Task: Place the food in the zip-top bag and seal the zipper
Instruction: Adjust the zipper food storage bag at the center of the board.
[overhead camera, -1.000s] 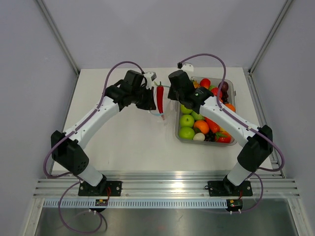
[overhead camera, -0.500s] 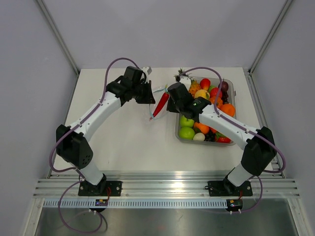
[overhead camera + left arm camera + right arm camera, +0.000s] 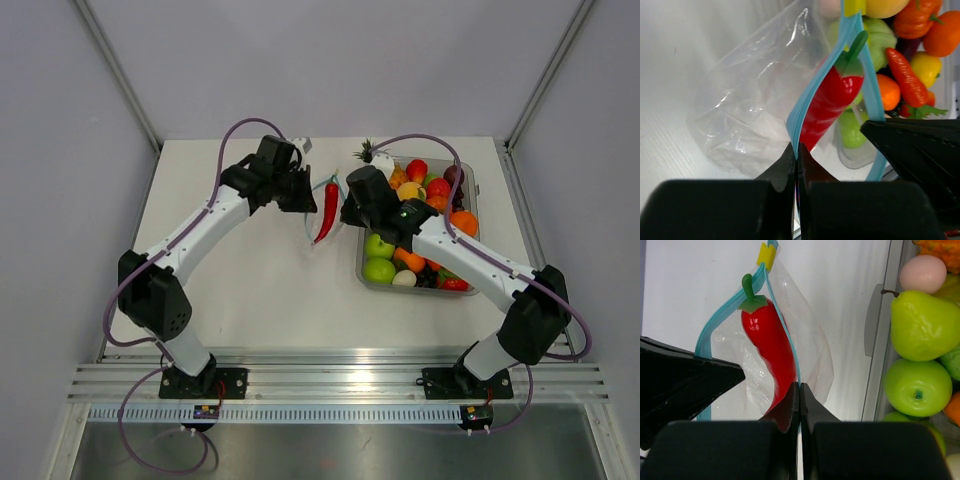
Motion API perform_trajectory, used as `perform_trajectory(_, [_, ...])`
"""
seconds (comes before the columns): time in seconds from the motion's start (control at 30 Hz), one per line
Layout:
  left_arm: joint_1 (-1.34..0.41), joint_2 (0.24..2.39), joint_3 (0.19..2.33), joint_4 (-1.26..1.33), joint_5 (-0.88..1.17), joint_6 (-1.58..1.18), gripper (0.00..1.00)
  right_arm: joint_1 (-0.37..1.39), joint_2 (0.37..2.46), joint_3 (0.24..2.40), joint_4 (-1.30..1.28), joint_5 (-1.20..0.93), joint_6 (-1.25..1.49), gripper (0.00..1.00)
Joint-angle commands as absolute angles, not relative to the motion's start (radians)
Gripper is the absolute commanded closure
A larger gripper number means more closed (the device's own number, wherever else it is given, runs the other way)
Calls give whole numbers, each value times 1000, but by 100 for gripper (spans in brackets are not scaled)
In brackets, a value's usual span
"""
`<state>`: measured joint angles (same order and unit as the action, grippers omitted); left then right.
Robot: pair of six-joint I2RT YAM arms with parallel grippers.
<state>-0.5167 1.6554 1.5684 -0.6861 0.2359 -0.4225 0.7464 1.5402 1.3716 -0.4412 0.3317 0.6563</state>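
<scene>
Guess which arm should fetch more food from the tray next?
Probably the right. The right gripper sits beside the tray, while the left gripper is across the zip-top bag. Both pinch the zipper, with the chili partly in, so it must let go first.

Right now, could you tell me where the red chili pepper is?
In the top view the chili sits in the clear bag pinched between the left gripper and the right gripper, just left of the fruit tray.
</scene>
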Motion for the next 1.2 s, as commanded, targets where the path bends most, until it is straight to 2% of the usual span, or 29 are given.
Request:
perform_trajectory(0.0, [-525,1692,1580,-698,132,-399,100,756,1519,1339,-439,382,687,100])
perform_trajectory(0.1, [-525,1703,1572,-706,156,-394,100,756,1516,1330,-452,390,683,98])
perform_trajectory(0.13, [-529,1703,1566,-681,199,-403,100,756,1520,1338,-471,390,675,95])
perform_trajectory(0.17, [-534,1701,1560,-669,219,-410,100,756,1532,1344,-480,388,673,86])
perform_trajectory(0.27, [-548,1703,1537,-624,296,-436,100,756,1543,1365,-511,388,672,77])
perform_trajectory(0.6, [-546,1694,1473,-545,419,-472,100,756,1529,1394,-509,406,655,74])
perform_trajectory(0.7, [-548,1689,1471,-540,437,-472,100,753,1551,1431,-520,414,637,69])
perform_trajectory(0.93, [-548,1680,1474,-543,445,-468,100,741,1592,1500,-558,423,612,66])
perform_trajectory(1.17, [-548,1681,1477,-548,440,-468,100,741,1534,1514,-509,410,604,64])
